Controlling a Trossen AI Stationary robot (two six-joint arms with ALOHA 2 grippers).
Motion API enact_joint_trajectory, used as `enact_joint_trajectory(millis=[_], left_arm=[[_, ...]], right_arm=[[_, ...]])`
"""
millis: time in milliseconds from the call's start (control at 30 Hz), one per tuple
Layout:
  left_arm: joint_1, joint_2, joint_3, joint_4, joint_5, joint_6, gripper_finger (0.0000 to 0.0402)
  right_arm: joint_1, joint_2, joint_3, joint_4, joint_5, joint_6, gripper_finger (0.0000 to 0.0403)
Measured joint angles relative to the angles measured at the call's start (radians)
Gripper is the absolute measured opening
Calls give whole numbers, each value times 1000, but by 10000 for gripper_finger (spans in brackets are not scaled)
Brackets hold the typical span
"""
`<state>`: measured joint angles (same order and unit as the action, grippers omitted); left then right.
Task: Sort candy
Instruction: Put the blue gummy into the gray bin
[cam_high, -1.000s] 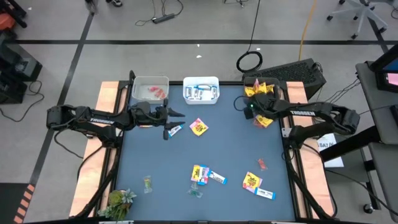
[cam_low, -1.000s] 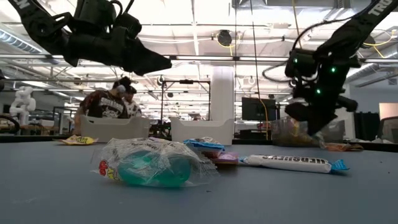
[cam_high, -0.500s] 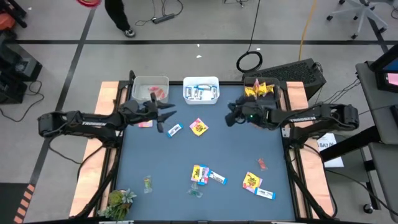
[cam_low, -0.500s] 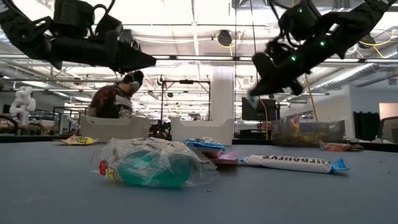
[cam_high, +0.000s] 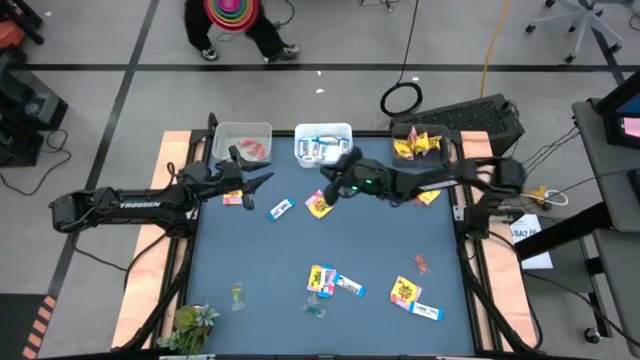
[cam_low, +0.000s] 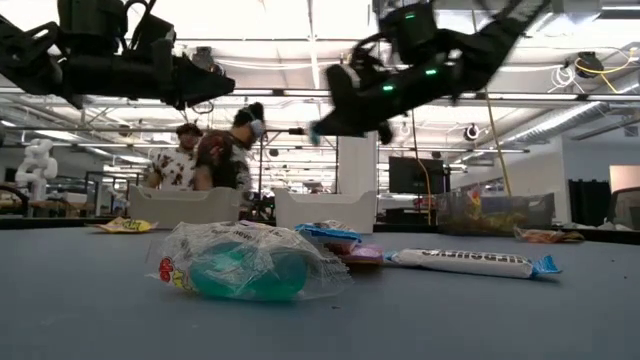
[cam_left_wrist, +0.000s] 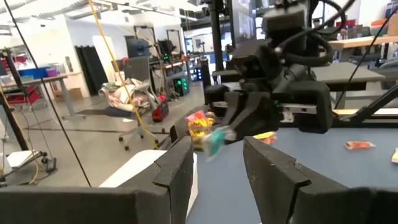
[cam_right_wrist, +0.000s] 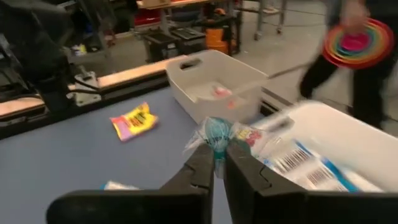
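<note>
Sorting was partly done — three far bins (cam_high: 322, 131) held candy, while a dozen pieces (cam_high: 336, 283) lay loose on the table (cam_high: 370, 250). The right gripper (cam_right_wrist: 216, 151) pinched a teal-wrapped sweet (cam_right_wrist: 217, 132) near the middle bin; the left gripper (cam_left_wrist: 217, 163) hovered open — empty.

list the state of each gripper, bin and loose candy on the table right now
right gripper: shut on a teal candy, held above the table near the middle bin
left gripper: open, empty, above the table
left bin: holds red pieces
middle bin: holds blue-and-white bars
right bin: holds yellow packets
green candy: lying on the table, wrapped
</note>
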<state>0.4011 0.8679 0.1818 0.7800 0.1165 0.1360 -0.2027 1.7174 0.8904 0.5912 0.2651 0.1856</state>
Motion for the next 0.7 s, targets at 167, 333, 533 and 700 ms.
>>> enact_joint_trajectory(millis=[167, 333, 533, 700], left_arm=[[0, -1, 0, -14, -13, 0, 148], [0, -1, 0, -14, -16, 0, 148], [0, -21, 0, -24, -58, 1, 148], [1, -80, -1, -112, -179, 27, 148]], right_arm=[[-39, 160, 216, -28, -85, -35, 6], [-67, 290, 419, -108, -89, -41, 3], [-93, 426, 601, -131, -105, -35, 3], [-110, 544, 750, -170, -189, 1, 2]])
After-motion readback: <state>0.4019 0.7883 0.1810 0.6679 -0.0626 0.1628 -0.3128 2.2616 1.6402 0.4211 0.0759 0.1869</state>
